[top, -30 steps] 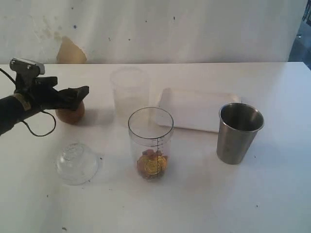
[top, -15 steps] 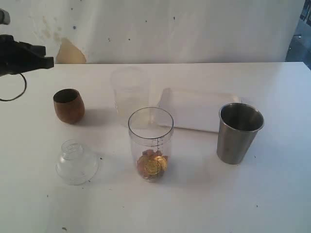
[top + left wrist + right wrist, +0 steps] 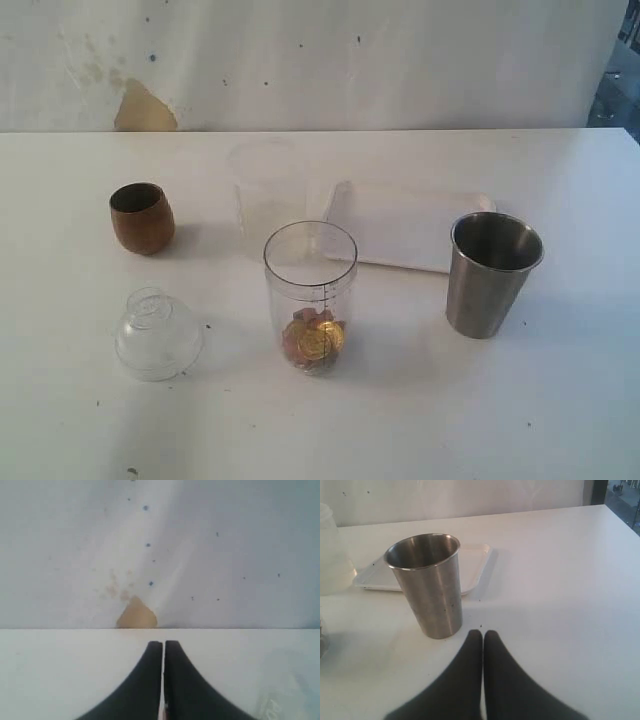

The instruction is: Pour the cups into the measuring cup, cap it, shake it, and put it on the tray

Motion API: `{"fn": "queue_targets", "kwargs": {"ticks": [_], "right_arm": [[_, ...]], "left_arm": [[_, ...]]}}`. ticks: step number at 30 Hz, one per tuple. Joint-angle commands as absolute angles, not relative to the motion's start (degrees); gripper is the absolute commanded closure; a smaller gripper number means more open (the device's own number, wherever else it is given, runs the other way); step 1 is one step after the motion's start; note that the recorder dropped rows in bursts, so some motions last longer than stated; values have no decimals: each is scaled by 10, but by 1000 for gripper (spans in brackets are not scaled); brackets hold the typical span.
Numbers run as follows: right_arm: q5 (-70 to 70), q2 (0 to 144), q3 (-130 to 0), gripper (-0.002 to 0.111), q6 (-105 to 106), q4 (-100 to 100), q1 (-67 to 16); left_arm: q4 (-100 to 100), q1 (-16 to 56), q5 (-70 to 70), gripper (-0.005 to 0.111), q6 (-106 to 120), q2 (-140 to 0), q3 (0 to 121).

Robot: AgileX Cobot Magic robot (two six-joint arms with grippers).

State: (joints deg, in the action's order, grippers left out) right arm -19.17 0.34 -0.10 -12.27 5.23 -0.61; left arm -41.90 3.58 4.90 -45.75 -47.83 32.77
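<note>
The clear measuring cup [image 3: 310, 295] stands mid-table with gold-brown pieces at its bottom. Left of it, upright, is the brown wooden cup [image 3: 141, 217]. The steel tumbler [image 3: 491, 273] stands upright at the right, also in the right wrist view [image 3: 427, 584]. Behind them lies the white tray [image 3: 405, 226], seen too as tray [image 3: 472, 569]. A clear domed lid [image 3: 157, 335] rests at the front left. Neither arm shows in the exterior view. My left gripper [image 3: 163, 644] is shut and empty, facing the wall. Just short of the tumbler, my right gripper [image 3: 483, 633] is shut and empty.
A frosted translucent beaker [image 3: 267, 185] stands behind the measuring cup, left of the tray. The table's far edge meets a white wall with a tan patch [image 3: 143, 108]. The table's right edge [image 3: 625, 522] lies beyond the tumbler.
The left arm, which was at the wooden cup a second ago, has let it go and drawn back up and left, out of the exterior view. The cup stands upright.
</note>
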Motion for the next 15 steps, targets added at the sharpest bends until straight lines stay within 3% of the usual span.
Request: {"fn": "queue_targets", "kwargs": {"ticks": [1,8,15], "right_arm": [[-192,0,0,108,-122,56,-6],[-192,0,0,108,-122,56,-6],[-192,0,0,108,-122,56,-6]], "left_arm": [[-410,35,-49,105,-473,-329,280],[-348,36,-74,105,-436,-120,213],[-332,36,-71,105,-433,-18,193]]}}
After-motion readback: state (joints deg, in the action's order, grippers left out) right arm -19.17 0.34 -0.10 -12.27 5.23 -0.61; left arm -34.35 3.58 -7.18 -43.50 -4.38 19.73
